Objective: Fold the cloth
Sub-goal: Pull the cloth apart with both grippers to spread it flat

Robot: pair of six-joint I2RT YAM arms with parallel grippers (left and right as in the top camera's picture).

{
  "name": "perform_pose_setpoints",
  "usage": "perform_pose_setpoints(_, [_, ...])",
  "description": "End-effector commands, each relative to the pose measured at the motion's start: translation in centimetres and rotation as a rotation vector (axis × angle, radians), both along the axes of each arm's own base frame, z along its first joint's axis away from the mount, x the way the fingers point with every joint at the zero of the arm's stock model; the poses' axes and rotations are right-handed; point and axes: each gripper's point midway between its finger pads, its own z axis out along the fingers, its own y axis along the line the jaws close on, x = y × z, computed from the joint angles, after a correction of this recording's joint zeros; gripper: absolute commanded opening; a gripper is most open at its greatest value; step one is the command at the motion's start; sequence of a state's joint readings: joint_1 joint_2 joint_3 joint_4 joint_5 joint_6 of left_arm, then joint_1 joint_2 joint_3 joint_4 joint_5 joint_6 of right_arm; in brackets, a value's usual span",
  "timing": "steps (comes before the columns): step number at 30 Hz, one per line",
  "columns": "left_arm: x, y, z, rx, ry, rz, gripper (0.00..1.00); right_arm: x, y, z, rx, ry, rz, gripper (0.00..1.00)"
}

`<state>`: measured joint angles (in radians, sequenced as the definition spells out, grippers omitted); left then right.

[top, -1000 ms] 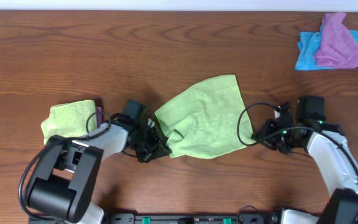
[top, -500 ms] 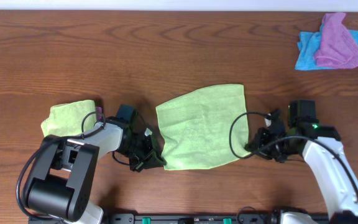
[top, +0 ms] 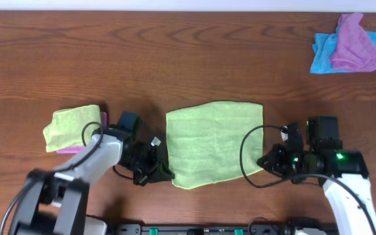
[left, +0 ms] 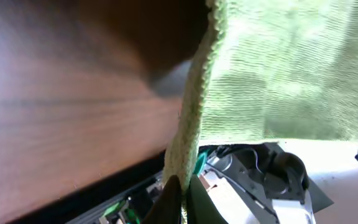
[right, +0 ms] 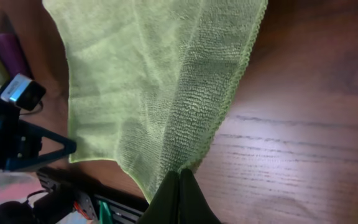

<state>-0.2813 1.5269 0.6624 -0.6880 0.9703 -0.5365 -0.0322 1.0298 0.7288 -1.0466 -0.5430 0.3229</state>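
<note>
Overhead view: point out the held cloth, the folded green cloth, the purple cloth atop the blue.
held cloth (top: 211, 143), overhead view, flat middle.
folded green cloth (top: 74, 124), overhead view, top face.
purple cloth (top: 356, 44), overhead view, crumpled middle.

A second ago the cloth (top: 211, 143) hung crooked, with one corner poking up toward the far side of the table (top: 175, 52). Now it looks straighter and wider, more like a box, and its far edge runs nearly level. The whole cloth has slid closer to my side. My left gripper (top: 164, 175) has pulled back toward me, pinching the near left corner. My right gripper (top: 264, 161) has pulled back too, pinching the near right corner. The left arm (top: 90, 160) has dropped lower in the overhead view.
</note>
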Motion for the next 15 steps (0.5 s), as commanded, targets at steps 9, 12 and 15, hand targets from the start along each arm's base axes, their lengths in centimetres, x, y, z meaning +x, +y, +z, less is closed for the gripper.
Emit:
perform_pose_setpoints(9, [-1.0, 0.5, 1.8, -0.003, -0.028, -0.006, 0.06, -0.9, 1.1, 1.3, 0.068, -0.007, -0.015, 0.01])
perform_pose_setpoints(12, [-1.3, 0.7, 1.7, 0.008, -0.019, -0.014, 0.06, -1.0, 1.1, 1.2, 0.064, 0.0, -0.016, 0.01])
perform_pose_setpoints(15, [-1.6, 1.0, 1.4, 0.034, -0.015, -0.02, 0.06, -1.2, 0.8, 1.0, 0.044, 0.009, -0.021, 0.01])
